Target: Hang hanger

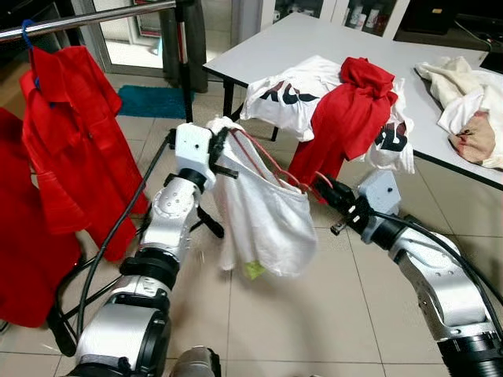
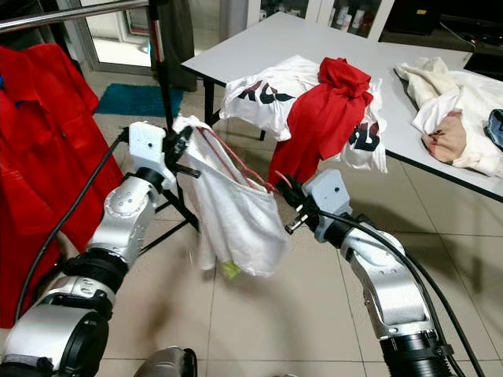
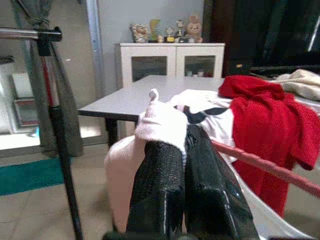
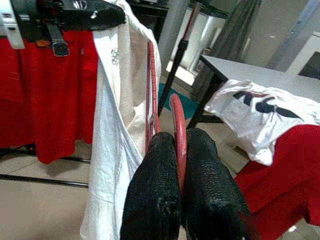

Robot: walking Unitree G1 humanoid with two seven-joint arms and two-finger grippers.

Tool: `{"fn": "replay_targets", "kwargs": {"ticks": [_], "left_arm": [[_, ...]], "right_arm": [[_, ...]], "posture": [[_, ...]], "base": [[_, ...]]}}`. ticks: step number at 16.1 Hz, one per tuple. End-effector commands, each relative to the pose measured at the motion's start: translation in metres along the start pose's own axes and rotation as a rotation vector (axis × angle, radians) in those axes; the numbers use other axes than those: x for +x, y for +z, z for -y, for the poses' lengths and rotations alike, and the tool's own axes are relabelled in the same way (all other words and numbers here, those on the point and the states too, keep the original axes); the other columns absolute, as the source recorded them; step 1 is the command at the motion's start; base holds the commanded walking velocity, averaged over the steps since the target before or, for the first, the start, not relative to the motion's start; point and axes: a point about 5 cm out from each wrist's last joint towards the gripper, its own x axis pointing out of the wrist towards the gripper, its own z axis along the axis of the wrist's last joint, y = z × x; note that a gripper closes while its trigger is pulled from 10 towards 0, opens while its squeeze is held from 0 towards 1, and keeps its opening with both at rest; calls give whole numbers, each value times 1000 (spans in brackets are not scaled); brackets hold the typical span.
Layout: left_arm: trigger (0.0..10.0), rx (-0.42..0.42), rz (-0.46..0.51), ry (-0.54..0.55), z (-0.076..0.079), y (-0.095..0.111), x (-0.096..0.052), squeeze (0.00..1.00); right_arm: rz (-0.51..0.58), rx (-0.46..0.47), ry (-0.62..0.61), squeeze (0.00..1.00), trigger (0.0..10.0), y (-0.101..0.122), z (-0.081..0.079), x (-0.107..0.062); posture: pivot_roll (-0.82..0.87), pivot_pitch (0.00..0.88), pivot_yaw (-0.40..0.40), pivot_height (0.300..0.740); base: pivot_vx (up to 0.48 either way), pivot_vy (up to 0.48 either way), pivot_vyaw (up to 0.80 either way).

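Right wrist: gripper point(image 4: 180, 150) clamping hanger point(image 4: 176, 117).

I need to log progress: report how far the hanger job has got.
Done: a white shirt is partly on the red hanger, and red garments hang on the rail. In hand: the left gripper pinches the shirt's cloth at one end, the right gripper clamps the hanger's hook end. Left: getting the shirt fully on the hanger and lifting it onto the rail.
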Motion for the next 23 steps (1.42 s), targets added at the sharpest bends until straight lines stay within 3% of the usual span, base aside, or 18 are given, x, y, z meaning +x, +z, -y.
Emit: {"fn": "replay_targets", "kwargs": {"ticks": [1, 3, 8, 14, 18, 20, 23], "left_arm": [[10000, 12, 3, 9, -2, -1, -1, 0], [10000, 23, -13, 21, -8, -5, -5, 0], [10000, 56, -3, 40, -22, 3, -2, 0], [10000, 52, -50, 39, -24, -8, -6, 0], [10000, 53, -97, 15, -25, -15, -9, 0], [10000, 70, -153, -19, -23, -25, -12, 0], [10000, 120, -237, -67, -29, -36, -18, 0]], "right_arm": [[8, -10, -17, 0, 0, 0, 5, -6], [35, 12, 21, 0, 0, 2, 3, -9], [19, -125, 260, 0, 0, 7, -24, -14], [45, -200, 352, 0, 0, 20, -20, -25], [27, -237, 364, 0, 0, 16, -15, -23], [77, -201, 358, 0, 0, 22, -13, -20], [108, -170, 442, 0, 0, 29, -16, -23]], "posture": [[49, 2, -13, 740], [49, 2, -13, 740], [59, 2, -13, 740], [56, 0, -15, 740], [60, 0, -16, 740], [65, 2, -16, 740], [72, 8, -16, 740]], "base": [[0, 0, 0], [0, 0, 0], [0, 0, 0], [0, 0, 0], [0, 0, 0], [0, 0, 0], [0, 0, 0]]}}
